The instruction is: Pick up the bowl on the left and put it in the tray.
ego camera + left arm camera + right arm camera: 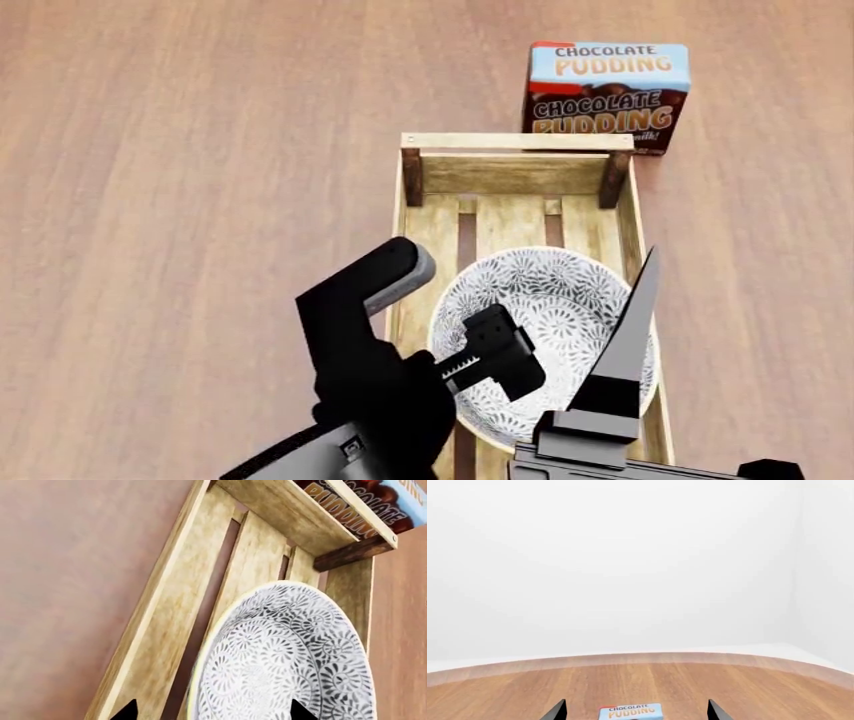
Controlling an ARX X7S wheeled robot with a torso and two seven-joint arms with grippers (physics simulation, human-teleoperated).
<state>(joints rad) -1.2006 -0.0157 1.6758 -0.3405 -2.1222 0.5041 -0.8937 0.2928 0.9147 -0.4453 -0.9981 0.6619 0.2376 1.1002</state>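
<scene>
1. patterned ceramic bowl [550, 330] is seen resting inside the tray [416, 262] — placement judged done.
2. left gripper [212, 711] is spread open above it — only withdrawal is left.
3. right gripper [636, 711] is open, empty.

My left arm [367, 380] is matte black, and its gripper [497, 352] has a toothed rack and blocky finger.

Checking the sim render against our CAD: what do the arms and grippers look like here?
The left arm is matte black with blocky links. Left gripper: black, a toothed rack at the base, a blocky finger. The right gripper shows only two black pointed fingertips. No cables or markings visible.
</scene>
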